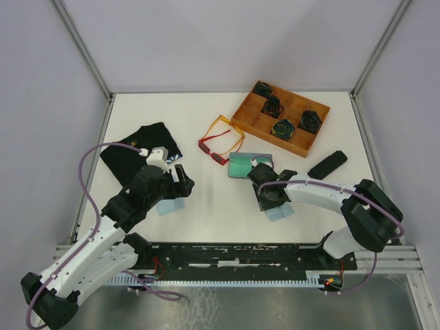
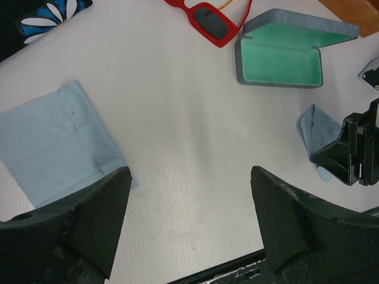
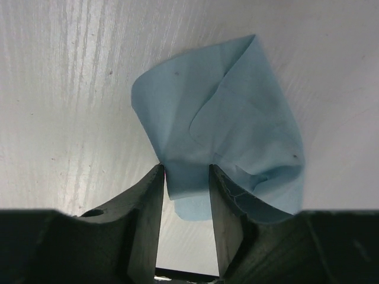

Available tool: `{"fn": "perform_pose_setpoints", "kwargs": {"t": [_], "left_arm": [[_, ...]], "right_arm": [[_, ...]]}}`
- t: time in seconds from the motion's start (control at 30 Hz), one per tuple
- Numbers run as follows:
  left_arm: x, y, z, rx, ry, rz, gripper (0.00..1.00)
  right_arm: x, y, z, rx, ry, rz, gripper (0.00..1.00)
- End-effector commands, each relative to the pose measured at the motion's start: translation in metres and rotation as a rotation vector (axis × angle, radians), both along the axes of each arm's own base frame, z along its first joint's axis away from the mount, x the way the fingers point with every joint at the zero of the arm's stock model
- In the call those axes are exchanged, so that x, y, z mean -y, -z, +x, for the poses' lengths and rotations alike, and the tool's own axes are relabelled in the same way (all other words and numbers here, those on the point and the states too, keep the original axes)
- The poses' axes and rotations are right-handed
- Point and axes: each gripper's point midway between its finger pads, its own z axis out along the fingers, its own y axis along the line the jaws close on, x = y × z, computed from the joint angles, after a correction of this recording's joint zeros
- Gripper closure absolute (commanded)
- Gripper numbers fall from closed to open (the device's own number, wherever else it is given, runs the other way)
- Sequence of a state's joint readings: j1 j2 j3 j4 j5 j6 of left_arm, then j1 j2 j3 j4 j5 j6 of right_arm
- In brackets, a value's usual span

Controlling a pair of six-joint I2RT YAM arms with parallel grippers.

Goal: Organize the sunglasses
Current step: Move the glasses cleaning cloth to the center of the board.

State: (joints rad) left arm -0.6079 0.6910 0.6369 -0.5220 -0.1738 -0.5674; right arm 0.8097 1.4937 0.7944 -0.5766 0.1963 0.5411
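Our right gripper [image 3: 186,173] has its fingers set close on either side of a blue cloth's [image 3: 237,130] edge; we cannot tell if they pinch it. Our left gripper [image 2: 189,176] is spread wide, holding nothing, beside another cloth [image 2: 53,142]. The red sunglasses [image 1: 212,148] and yellow sunglasses [image 1: 232,126] lie together mid-table toward the far edge, just left of an open case [image 2: 278,62].

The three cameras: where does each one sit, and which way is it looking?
Top: above and behind the arms, looking down on the table; both arms show.
Left wrist: on the left arm, facing forward over the red sunglasses and open case; left gripper fingers wide apart.
Right wrist: on the right arm, looking down at a blue cloth between the right gripper fingers.
Shared: that cloth appears in all three views.
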Motion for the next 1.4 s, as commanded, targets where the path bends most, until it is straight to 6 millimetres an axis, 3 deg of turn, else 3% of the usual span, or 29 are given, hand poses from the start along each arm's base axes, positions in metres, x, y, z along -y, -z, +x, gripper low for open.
{"fn": "perform_pose_setpoints", "kwargs": {"t": [0.0, 0.53, 0.7, 0.93, 1.07, 1.2, 1.37], "left_arm": [[0.006, -0.019, 0.006, 0.047, 0.004, -0.043, 0.12], [0.007, -0.019, 0.006, 0.045, 0.006, -0.054, 0.12], [0.011, -0.020, 0.005, 0.044, 0.009, -0.083, 0.12], [0.008, -0.020, 0.002, 0.055, -0.018, -0.124, 0.12], [0.003, -0.023, -0.001, 0.074, -0.042, -0.147, 0.12], [-0.004, -0.026, -0.003, 0.085, -0.080, -0.162, 0.12], [-0.013, -0.029, -0.004, 0.100, -0.125, -0.173, 0.12]], "right_arm": [[-0.002, -0.007, 0.004, 0.017, -0.007, -0.009, 0.57], [-0.007, -0.009, 0.005, 0.017, -0.071, 0.004, 0.84], [-0.023, -0.008, 0.008, 0.027, -0.147, 0.026, 1.00], [-0.062, -0.019, 0.008, 0.068, -0.373, 0.033, 1.00], [-0.088, -0.019, -0.008, 0.058, -0.577, 0.012, 1.00], [-0.119, -0.013, -0.035, 0.023, -0.777, 0.023, 1.00], [-0.139, -0.003, -0.069, -0.006, -0.967, 0.015, 1.00]]}}
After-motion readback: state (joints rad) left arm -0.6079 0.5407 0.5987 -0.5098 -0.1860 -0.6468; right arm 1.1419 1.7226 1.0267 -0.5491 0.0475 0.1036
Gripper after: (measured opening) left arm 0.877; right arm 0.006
